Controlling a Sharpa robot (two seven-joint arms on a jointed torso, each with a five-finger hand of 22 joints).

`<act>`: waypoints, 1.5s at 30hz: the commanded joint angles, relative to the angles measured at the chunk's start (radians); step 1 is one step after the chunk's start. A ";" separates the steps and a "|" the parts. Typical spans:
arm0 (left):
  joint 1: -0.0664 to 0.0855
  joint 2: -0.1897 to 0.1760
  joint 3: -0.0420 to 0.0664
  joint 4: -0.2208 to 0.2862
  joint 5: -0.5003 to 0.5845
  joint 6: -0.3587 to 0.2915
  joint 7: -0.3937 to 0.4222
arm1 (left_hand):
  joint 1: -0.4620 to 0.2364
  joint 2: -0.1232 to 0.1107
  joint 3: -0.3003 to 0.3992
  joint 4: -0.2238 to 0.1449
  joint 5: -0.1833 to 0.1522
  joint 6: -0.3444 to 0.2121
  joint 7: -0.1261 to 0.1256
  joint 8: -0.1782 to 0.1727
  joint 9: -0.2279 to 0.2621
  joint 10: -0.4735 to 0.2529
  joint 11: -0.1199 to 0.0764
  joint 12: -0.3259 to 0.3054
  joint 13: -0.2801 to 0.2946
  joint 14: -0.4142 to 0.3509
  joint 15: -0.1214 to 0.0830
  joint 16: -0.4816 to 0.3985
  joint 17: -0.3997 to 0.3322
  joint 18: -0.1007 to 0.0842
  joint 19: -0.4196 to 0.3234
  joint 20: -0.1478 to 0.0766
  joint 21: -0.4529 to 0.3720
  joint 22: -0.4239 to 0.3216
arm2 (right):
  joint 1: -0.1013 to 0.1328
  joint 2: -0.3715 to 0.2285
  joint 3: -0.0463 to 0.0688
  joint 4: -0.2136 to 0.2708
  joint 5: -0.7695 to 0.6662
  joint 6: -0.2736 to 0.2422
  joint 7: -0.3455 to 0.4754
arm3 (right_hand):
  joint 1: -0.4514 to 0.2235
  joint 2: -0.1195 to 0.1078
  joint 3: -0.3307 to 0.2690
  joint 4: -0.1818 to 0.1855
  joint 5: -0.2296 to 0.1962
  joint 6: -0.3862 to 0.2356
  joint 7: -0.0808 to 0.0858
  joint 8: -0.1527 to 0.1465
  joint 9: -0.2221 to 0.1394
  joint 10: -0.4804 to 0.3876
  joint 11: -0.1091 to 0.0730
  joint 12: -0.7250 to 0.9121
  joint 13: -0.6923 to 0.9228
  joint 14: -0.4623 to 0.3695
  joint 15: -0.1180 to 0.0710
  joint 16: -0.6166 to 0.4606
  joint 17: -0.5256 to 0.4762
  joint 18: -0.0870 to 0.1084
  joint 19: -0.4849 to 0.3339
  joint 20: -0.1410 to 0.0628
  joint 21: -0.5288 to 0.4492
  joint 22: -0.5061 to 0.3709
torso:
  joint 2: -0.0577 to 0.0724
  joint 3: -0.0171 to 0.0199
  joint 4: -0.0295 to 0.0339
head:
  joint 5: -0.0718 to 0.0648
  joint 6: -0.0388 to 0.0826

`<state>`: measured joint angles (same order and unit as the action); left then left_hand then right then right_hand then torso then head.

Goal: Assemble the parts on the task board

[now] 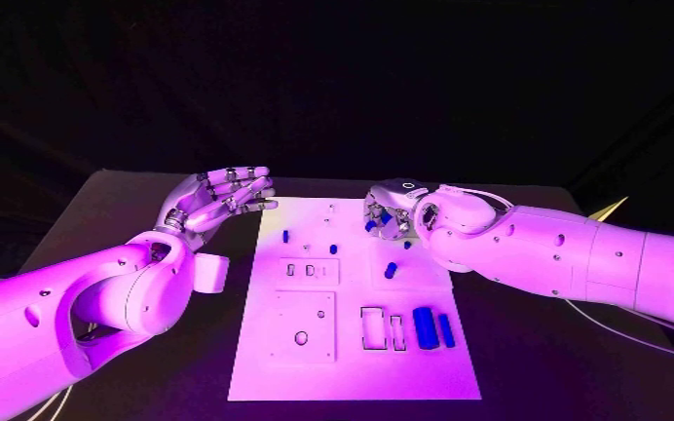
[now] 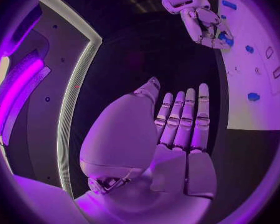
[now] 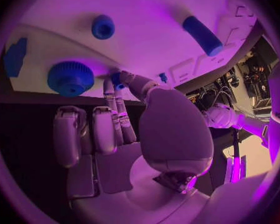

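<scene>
- Left hand hovers over the black tabletop just beside the task board's far left corner, fingers straight, side by side, holding nothing.
- Task board lies mid-tabletop; small blue parts rest on its middle, and longer blue cylinders lie near its right edge.
- Right hand sits above the board's far right area, pinching a small blue piece between thumb and fingertips.
</scene>
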<state>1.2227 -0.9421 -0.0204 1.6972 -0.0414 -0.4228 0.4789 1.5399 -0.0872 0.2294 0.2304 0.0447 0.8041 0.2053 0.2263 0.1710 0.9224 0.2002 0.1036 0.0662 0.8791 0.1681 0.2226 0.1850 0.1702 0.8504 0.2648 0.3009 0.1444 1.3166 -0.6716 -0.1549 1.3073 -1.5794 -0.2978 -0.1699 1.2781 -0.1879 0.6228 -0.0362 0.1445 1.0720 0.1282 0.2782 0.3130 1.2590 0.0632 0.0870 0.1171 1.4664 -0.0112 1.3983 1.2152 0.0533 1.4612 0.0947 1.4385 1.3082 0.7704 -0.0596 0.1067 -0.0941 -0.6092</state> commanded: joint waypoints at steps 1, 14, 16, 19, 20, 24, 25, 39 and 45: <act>0.002 0.000 0.001 0.000 -0.005 0.020 0.001 | -0.002 -0.009 0.001 0.004 0.004 0.002 0.045 -0.003 -0.001 0.005 0.005 -0.003 -0.002 -0.009 0.001 -0.005 0.001 0.011 0.006 0.002 0.004 0.001 | -0.001 -0.004 0.001 0.006 0.008 -0.085 0.004 | 0.015 0.033 0.006 -0.008 -0.002 0.009 -0.006 0.018 0.029 0.019 -0.006 0.005 0.011 0.044 -0.008 0.006 0.001 -0.008 0.007 -0.006 0.007 0.046 | 0.003 0.0000 -0.0001 | -0.001 0.002; 0.002 -0.002 0.001 -0.007 -0.005 0.022 -0.005 | -0.002 -0.009 0.001 0.004 0.004 0.001 0.045 -0.003 -0.001 0.005 0.005 -0.004 -0.002 -0.009 0.001 -0.006 0.002 0.011 0.006 0.002 0.004 0.001 | 0.002 0.006 0.012 0.027 0.000 -0.157 -0.039 | 0.017 0.034 0.005 -0.016 0.001 0.006 -0.007 0.032 0.051 0.025 -0.009 0.002 0.018 0.044 -0.011 0.009 0.002 -0.009 0.008 -0.010 0.011 0.052 | 0.006 -0.0014 -0.0003 | -0.004 0.014; 0.002 -0.001 0.001 -0.008 -0.005 0.022 -0.006 | -0.002 -0.009 0.001 0.004 0.004 0.001 0.045 -0.003 -0.001 0.005 0.005 -0.004 -0.002 -0.009 0.001 -0.006 0.002 0.011 0.006 0.002 0.004 0.001 | 0.003 0.018 0.013 0.017 -0.001 -0.160 -0.045 | 0.017 0.034 0.005 -0.016 0.001 0.006 -0.007 0.032 0.051 0.025 -0.009 0.002 0.018 0.044 -0.011 0.009 0.002 -0.009 0.008 -0.010 0.011 0.052 | 0.007 -0.0013 0.0013 | -0.004 0.016; 0.002 -0.001 0.001 -0.007 -0.005 0.023 -0.006 | -0.002 -0.009 0.001 0.004 0.004 0.001 0.045 -0.004 -0.002 0.004 0.005 -0.006 -0.002 -0.009 0.001 -0.006 0.002 0.011 0.007 0.002 0.005 0.001 | 0.003 0.038 0.014 -0.003 -0.001 -0.167 -0.051 | 0.017 0.034 0.004 -0.017 0.001 0.005 -0.007 0.033 0.053 0.025 -0.009 0.001 0.018 0.044 -0.010 0.009 0.001 -0.009 0.008 -0.010 0.011 0.052 | 0.008 -0.0010 0.0033 | -0.005 0.017; 0.002 0.000 0.001 -0.007 -0.005 0.024 -0.006 | -0.002 -0.009 0.001 0.004 0.004 0.001 0.045 -0.004 -0.002 0.004 0.005 -0.006 -0.002 -0.009 0.001 -0.006 0.002 0.011 0.007 0.002 0.005 0.001 | 0.004 0.046 0.014 -0.012 -0.002 -0.170 -0.052 | 0.017 0.034 0.004 -0.017 0.001 0.005 -0.007 0.033 0.053 0.025 -0.009 0.001 0.018 0.044 -0.010 0.009 0.001 -0.009 0.008 -0.010 0.011 0.052 | 0.009 -0.0014 0.0042 | -0.006 0.017; 0.002 0.001 0.001 -0.005 -0.005 0.025 -0.007 | -0.002 -0.009 0.001 0.004 0.004 0.001 0.045 -0.004 -0.002 0.004 0.005 -0.006 -0.002 -0.009 0.001 -0.006 0.002 0.011 0.007 0.002 0.005 0.001 | 0.004 0.077 0.015 -0.045 -0.001 -0.182 -0.051 | 0.012 0.032 0.003 -0.016 0.001 0.000 -0.006 0.034 0.059 0.022 -0.007 -0.003 0.020 0.044 -0.010 0.011 0.002 -0.009 0.007 -0.010 0.010 0.051 | 0.009 -0.0017 0.0042 | -0.005 0.018; 0.002 0.001 0.001 -0.004 -0.005 0.026 -0.007 | -0.002 -0.009 0.001 0.004 0.004 0.001 0.045 -0.004 -0.002 0.004 0.005 -0.006 -0.002 -0.009 0.001 -0.006 0.002 0.011 0.007 0.002 0.005 0.001 | 0.004 0.086 0.015 -0.054 -0.001 -0.185 -0.050 | 0.012 0.032 0.003 -0.016 0.001 0.000 -0.006 0.034 0.059 0.022 -0.007 -0.003 0.020 0.044 -0.010 0.011 0.002 -0.009 0.007 -0.010 0.010 0.051 | 0.009 -0.0020 0.0040 | -0.004 0.017; 0.002 0.006 0.001 0.001 -0.005 0.029 -0.009 | -0.002 -0.009 0.001 0.004 0.004 0.001 0.045 -0.004 -0.002 0.004 0.005 -0.006 -0.002 -0.009 0.001 -0.006 0.002 0.011 0.007 0.002 0.005 0.001 | 0.002 0.164 0.015 -0.123 0.007 -0.195 -0.044 | 0.007 0.030 0.004 -0.016 -0.002 -0.011 -0.004 0.035 0.067 0.018 -0.005 -0.009 0.022 0.044 -0.008 0.012 0.002 -0.008 0.004 -0.009 0.008 0.049 | 0.012 -0.0058 0.0195 | -0.009 0.011; 0.003 0.005 0.001 0.003 -0.005 0.029 -0.009 | -0.001 -0.010 0.001 0.004 0.004 0.000 0.044 -0.004 -0.002 0.004 0.005 -0.008 -0.002 -0.010 0.001 -0.007 0.003 0.011 0.007 0.002 0.006 0.002 | 0.002 0.178 0.016 -0.136 0.008 -0.199 -0.049 | 0.007 0.030 0.004 -0.016 -0.002 -0.012 -0.004 0.035 0.067 0.017 -0.005 -0.009 0.022 0.044 -0.008 0.012 0.001 -0.008 0.003 -0.009 0.007 0.047 | 0.012 -0.0061 0.0186 | -0.007 0.006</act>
<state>1.2233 -0.9382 -0.0202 1.6966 -0.0418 -0.4128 0.4656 1.5398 -0.0870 0.2294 0.2304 0.0447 0.8041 0.2053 0.2263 0.1702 0.9224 0.2002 0.0992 0.0662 0.8754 0.1718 0.2188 0.1872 0.1700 0.8504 0.2648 0.3008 0.1448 1.3190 -0.4966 -0.1391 1.1747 -1.5691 -0.4862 -0.2143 1.2755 -0.1800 0.6250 -0.0498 0.1431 1.0662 0.1260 0.3119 0.3131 1.2705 0.0607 0.0825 0.1393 1.4630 -0.0146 1.4062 1.2181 0.0534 1.4646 0.0912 1.4461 1.3076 0.7832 -0.0649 0.1243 -0.1023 -0.6000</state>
